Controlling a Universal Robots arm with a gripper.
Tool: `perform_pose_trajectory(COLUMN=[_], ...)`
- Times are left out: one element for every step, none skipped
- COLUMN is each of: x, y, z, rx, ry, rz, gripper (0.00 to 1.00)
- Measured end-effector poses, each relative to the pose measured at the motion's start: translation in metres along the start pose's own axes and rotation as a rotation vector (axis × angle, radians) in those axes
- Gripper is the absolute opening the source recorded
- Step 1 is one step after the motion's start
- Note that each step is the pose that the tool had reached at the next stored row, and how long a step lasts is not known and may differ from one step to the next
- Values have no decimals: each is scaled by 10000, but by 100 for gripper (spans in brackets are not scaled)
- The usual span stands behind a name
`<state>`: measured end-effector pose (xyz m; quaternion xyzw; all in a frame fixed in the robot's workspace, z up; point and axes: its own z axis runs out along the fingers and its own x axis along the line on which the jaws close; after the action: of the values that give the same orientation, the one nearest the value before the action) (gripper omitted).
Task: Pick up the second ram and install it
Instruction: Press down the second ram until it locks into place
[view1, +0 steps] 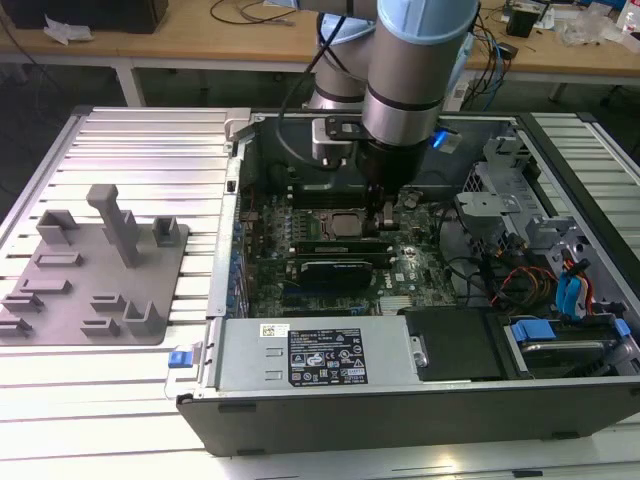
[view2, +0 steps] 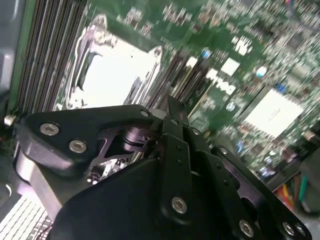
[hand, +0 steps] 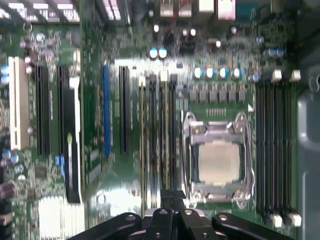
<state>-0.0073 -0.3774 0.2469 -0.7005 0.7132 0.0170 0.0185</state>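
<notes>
In the exterior view the arm (view1: 405, 90) hides the gripper (view1: 385, 215), its top cut off.

1. Power supply (view1: 310, 355): black label with white print and a row of certification marks; the print cannot be made out.
2. Same unit: small white sticker (view1: 270, 330), print unreadable.
3. Motherboard (hand: 95, 150): no print on it can be made out.

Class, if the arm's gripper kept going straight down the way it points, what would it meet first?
Probably the row of long black memory slots beside the silver CPU socket on the green motherboard; the gripper hangs above them, though depth is unclear.
</notes>
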Motion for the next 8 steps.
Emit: perform_pose_trajectory(x=[0,1,3,5,6,7,9,11], y=[48,107,192,255,344,425,472,509], z=[1,2,2,2,3,6,11,27], rx=[2,4,5,5,5,5,5,4], ry=[-2,-4,-3,-2,-2,-3,-2,0], rz=[1,0,3,0,1,2,1,2], gripper=[8,8,8,8,8,8,8,8])
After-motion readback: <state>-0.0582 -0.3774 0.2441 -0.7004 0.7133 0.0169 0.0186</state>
